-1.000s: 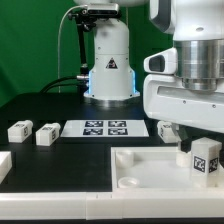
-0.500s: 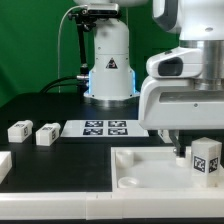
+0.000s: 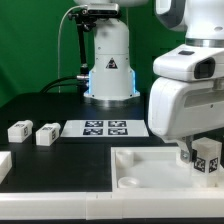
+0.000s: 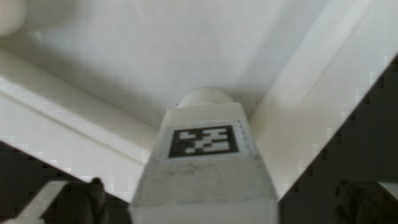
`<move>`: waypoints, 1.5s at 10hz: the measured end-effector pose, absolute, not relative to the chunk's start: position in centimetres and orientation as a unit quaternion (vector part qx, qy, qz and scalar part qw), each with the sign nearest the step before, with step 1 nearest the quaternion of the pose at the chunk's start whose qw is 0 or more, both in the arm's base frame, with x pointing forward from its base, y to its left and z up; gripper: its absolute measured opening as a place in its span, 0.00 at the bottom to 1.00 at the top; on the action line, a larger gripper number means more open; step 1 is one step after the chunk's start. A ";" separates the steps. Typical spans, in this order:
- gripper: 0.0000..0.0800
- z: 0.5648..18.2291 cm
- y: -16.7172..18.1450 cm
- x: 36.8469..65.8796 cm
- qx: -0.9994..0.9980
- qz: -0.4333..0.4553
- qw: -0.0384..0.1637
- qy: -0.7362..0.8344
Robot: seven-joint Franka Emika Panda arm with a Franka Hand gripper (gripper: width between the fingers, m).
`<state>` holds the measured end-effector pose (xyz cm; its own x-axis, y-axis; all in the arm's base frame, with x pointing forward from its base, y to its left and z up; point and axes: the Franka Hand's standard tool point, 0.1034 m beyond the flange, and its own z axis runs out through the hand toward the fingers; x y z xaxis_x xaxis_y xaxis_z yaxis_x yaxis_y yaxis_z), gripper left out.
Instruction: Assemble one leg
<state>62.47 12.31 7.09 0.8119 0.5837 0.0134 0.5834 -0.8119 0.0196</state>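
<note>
My gripper (image 3: pixel 201 160) is open around a leg (image 3: pixel 209 154), a small white block with a black-and-white marker. The leg stands upright on the right end of the large white panel (image 3: pixel 150 178). In the wrist view the leg (image 4: pixel 205 150) stands between my dark fingers (image 4: pixel 63 205). Its rounded tip points at a corner of the panel (image 4: pixel 143 50). Two more legs (image 3: pixel 19 130) (image 3: pixel 46 134) lie on the black table at the exterior view's left.
The marker board (image 3: pixel 105 128) lies flat behind the panel. The arm's white base (image 3: pixel 108 62) stands at the back. Part of another white piece (image 3: pixel 4 166) shows at the left edge. A round socket (image 3: pixel 128 183) sits in the panel's near left corner.
My gripper has turned in place at the panel's right end. The loose legs and the panel have not moved.
</note>
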 end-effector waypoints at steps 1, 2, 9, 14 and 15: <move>0.81 7.1 12.0 62.5 0.946 0.011 0.008 0.325; 0.81 7.1 12.1 62.5 0.949 0.011 0.007 0.315; 0.36 7.0 12.0 62.5 0.956 0.011 0.007 0.292; 0.36 7.0 12.1 62.5 1.000 0.012 -0.003 -0.017; 0.36 7.0 12.2 62.4 0.995 0.011 -0.007 -0.098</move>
